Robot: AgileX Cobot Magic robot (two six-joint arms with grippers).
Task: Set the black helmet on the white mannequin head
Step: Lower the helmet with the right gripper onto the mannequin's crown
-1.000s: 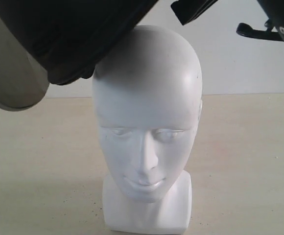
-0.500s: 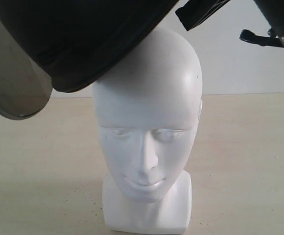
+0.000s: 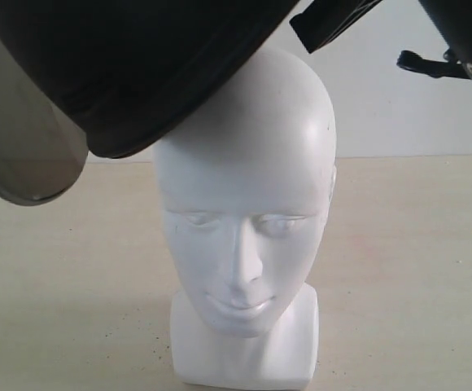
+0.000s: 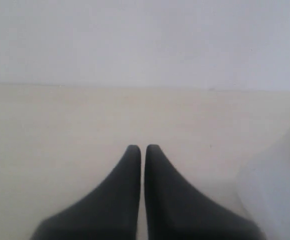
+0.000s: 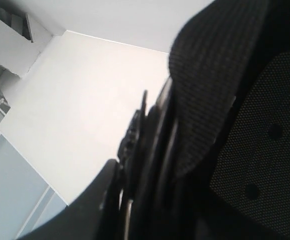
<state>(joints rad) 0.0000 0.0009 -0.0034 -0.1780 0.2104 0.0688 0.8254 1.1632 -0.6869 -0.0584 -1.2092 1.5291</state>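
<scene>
The white mannequin head (image 3: 244,204) stands upright on the table, facing the exterior camera. The black helmet (image 3: 138,65) hangs tilted over its crown and upper left side, and the rim seems to touch the top of the head. Its smoky visor (image 3: 24,155) hangs down at the far left. My right gripper (image 5: 140,180) is shut on the helmet's rim, one finger (image 5: 102,195) outside the shell and the padded lining (image 5: 255,150) filling the right part of the wrist view. My left gripper (image 4: 142,148) is shut on nothing, low over the table.
The right arm (image 3: 468,37) comes in from the top right corner with a cable clip. A blurred white shape (image 4: 280,200), probably the mannequin's base, sits close to the left gripper. The pale table (image 3: 415,269) spreads out on both sides of the head.
The helmet has come down and to the right over the head's crown since a second ago, covering more of it. Over the last half second it has barely moved.
</scene>
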